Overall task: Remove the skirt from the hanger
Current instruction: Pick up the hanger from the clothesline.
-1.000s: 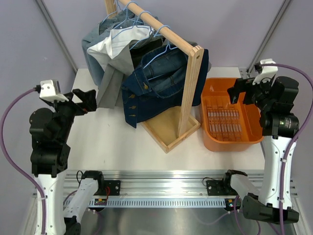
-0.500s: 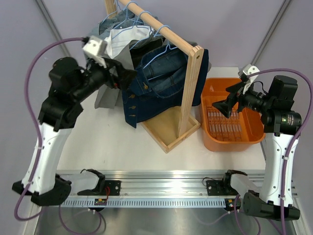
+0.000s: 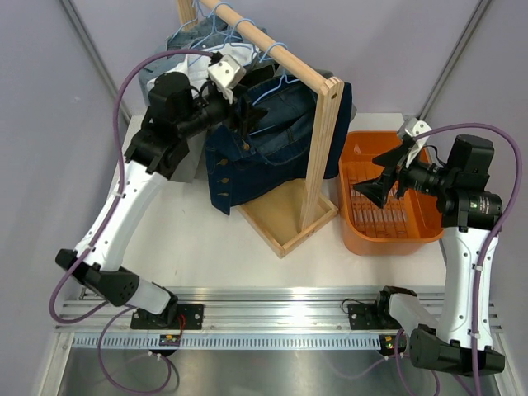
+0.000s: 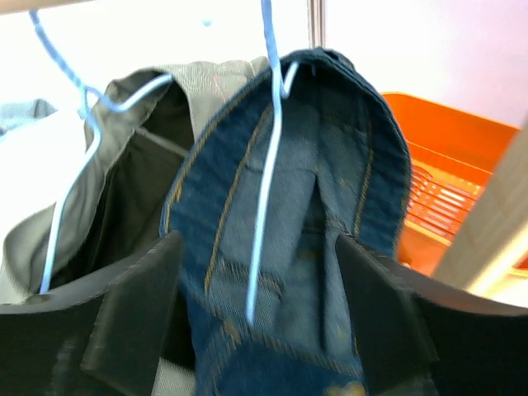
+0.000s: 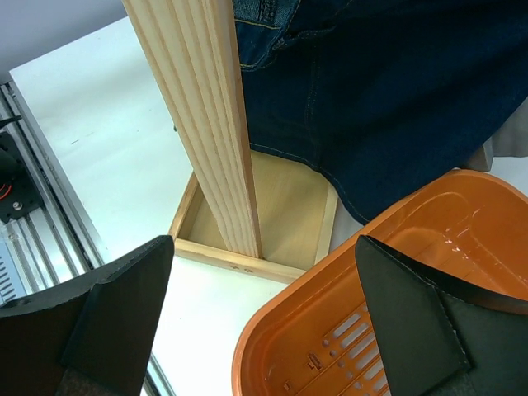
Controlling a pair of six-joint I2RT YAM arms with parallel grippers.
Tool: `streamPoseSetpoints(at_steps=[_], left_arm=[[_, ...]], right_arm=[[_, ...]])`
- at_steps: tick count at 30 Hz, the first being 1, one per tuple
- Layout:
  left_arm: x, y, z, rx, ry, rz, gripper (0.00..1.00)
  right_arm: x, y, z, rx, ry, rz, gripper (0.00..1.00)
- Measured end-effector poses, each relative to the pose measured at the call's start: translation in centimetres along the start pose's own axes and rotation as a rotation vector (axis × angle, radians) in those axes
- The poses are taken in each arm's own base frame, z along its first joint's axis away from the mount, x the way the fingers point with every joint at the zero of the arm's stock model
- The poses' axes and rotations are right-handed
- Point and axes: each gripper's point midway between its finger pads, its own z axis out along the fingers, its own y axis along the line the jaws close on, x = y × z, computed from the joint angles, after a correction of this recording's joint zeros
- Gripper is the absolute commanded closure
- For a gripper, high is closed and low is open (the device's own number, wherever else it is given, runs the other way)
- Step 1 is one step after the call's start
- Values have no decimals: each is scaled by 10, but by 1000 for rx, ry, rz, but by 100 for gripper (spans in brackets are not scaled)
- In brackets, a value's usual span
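Note:
The dark denim skirt [image 3: 272, 144] hangs from a light blue wire hanger [image 3: 276, 82] on the wooden rail [image 3: 272, 51]. My left gripper [image 3: 243, 111] has reached in at the skirt's top. In the left wrist view the skirt's waistband [image 4: 289, 206] and the hanger wire [image 4: 266, 165] lie between the two fingers of my left gripper [image 4: 257, 272], which stand apart on either side of the denim. My right gripper [image 3: 386, 177] hovers open over the orange basket [image 3: 412, 233], holding nothing; in its wrist view the right gripper [image 5: 264, 264] faces the rack's foot.
A grey garment [image 3: 186, 148] and a white shirt [image 3: 235, 54] hang on other blue hangers left of the skirt. The rack's upright post [image 3: 323, 140] and box base [image 3: 285, 223] stand between the arms. The basket [image 5: 330, 338] sits against the base.
My left arm swung up from the table's left side to the rack and its jaws have narrowed around the skirt's waistband. My right gripper moved left and down over the basket.

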Motion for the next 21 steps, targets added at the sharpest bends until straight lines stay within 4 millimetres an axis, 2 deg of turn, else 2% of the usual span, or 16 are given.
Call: streamPoseSetpoints(at_steps=[4, 9, 12, 13, 15, 16, 17, 18, 21], left_arm=[[4, 1, 22, 31, -6, 26, 36], [12, -7, 41, 63, 8, 48, 49], [11, -13, 50, 76, 6, 76, 62], [11, -14, 52, 76, 7, 87, 71], [10, -15, 55, 62, 9, 118, 82], [8, -16, 56, 58, 6, 130, 92], [7, -15, 56, 49, 6, 142, 97], [5, -14, 56, 41, 5, 156, 100], [5, -17, 57, 34, 7, 180, 100]], right_arm=[[3, 2, 0, 0, -1, -1, 1], [8, 4, 0, -1, 1, 5, 0], [11, 3, 1, -2, 3, 14, 0], [11, 3, 1, -2, 3, 15, 1], [11, 2, 2, -1, 1, 14, 0], [11, 2, 2, -1, 0, 14, 0], [12, 2, 3, -1, 0, 17, 1], [12, 1, 3, 0, -1, 18, 1], [13, 0, 4, 0, -2, 24, 0]])
